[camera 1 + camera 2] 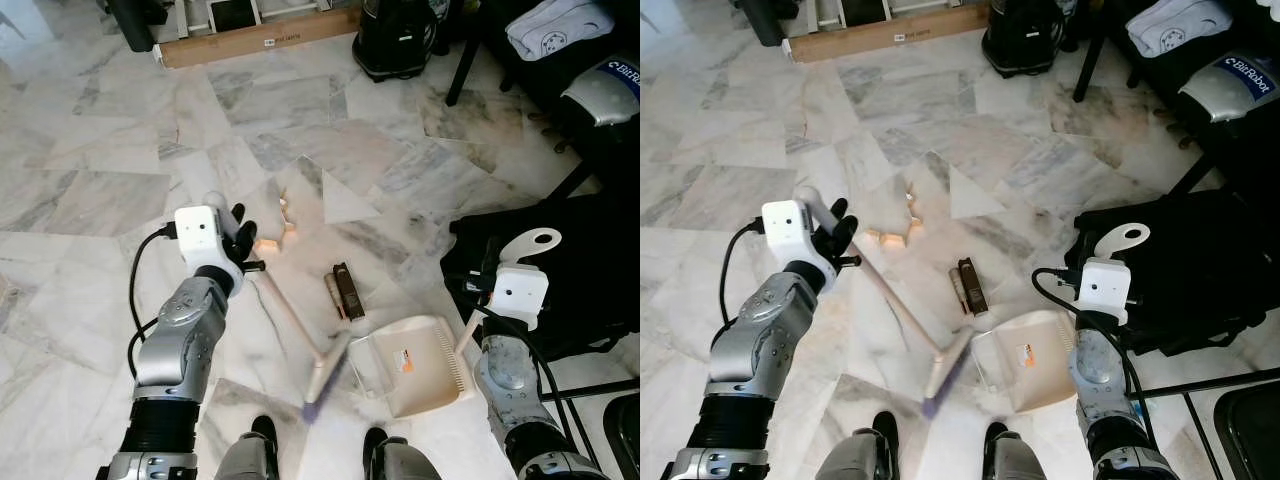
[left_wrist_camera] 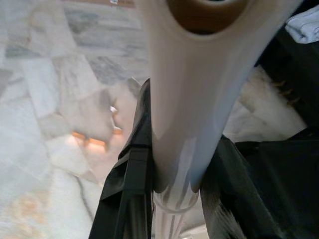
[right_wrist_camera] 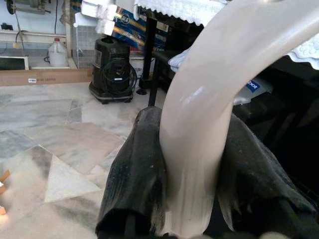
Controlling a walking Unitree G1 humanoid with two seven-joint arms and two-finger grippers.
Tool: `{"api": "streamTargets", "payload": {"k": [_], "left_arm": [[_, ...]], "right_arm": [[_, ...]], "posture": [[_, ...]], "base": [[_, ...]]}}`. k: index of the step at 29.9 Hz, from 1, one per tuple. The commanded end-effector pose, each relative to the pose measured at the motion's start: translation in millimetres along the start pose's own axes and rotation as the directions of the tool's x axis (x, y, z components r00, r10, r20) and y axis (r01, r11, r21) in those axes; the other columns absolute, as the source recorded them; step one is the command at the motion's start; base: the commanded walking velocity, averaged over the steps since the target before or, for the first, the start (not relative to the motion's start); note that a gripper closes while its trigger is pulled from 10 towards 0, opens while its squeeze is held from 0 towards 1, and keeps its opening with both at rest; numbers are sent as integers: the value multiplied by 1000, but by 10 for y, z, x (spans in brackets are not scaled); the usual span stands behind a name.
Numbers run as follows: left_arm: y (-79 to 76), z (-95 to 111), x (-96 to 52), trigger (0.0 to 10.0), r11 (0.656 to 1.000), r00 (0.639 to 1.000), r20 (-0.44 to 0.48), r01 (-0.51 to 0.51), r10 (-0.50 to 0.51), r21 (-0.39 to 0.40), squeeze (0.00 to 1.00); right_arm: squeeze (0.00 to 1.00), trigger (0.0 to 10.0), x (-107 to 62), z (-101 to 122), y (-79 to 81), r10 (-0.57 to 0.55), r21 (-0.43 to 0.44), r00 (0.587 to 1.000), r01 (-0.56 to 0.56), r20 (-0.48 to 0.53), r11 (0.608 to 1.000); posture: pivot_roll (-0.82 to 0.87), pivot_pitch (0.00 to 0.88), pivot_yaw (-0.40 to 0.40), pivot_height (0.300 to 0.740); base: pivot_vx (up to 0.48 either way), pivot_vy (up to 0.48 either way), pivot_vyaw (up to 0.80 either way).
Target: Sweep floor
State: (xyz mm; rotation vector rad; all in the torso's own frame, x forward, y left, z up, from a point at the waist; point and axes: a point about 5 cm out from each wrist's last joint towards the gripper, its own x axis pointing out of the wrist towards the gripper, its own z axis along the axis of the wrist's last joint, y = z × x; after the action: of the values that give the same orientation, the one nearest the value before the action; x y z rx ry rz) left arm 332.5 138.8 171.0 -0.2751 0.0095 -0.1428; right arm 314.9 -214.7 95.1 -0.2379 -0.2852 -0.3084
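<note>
The left gripper (image 1: 238, 240) is closed around the long cream broom handle (image 1: 285, 305), its head near the cream plastic dustpan (image 1: 420, 365) on the marble floor (image 1: 100, 200); the right gripper (image 3: 187, 164) clamps the dustpan's handle to steady it for the dark debris pieces (image 1: 345, 292)

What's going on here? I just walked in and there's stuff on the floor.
The robot is sweeping the marble floor. Its left gripper is shut on the broom, and its right gripper is shut on the handle of the dustpan, which rests on the floor. The broom head sits at the pan's mouth. A dark brown bar and small wooden blocks lie unswept just beyond.
</note>
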Motion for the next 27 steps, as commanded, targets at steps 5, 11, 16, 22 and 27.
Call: {"api": "streamTargets", "payload": {"k": [5, 11, 16, 22, 27], "left_arm": [[-65, 46, 67, 10000, 991, 999, -14, 32, -34, -127, 0], [-180, 126, 125, 10000, 974, 998, 13, 60, -58, -219, 0], [-99, 269, 116, 10000, 988, 998, 54, 52, -45, -142, 0], [215, 446, -20, 10000, 999, 995, 99, -31, 28, 37, 0], [462, 507, -140, 10000, 985, 990, 107, -104, 89, 141, 0]], "right_arm": [[0, 10000, -127, -193, 7, 5, 15, 991, -3, -131, 1000], [0, 10000, -105, -192, 25, -33, 77, 987, 45, -157, 996], [0, 10000, -115, -205, 64, -21, 93, 985, 37, -173, 995], [0, 10000, -150, -231, 70, -8, 95, 983, 26, -183, 995], [0, 10000, -175, -252, 57, -1, 93, 982, 19, -189, 995]], "posture": [[117, 323, 44, 740], [115, 288, 48, 740], [123, 253, 51, 740], [127, 244, 54, 740], [126, 248, 51, 740]], "base": [[0, 0, 0], [0, 0, 0], [0, 0, 0], [0, 0, 0], [0, 0, 0]]}}
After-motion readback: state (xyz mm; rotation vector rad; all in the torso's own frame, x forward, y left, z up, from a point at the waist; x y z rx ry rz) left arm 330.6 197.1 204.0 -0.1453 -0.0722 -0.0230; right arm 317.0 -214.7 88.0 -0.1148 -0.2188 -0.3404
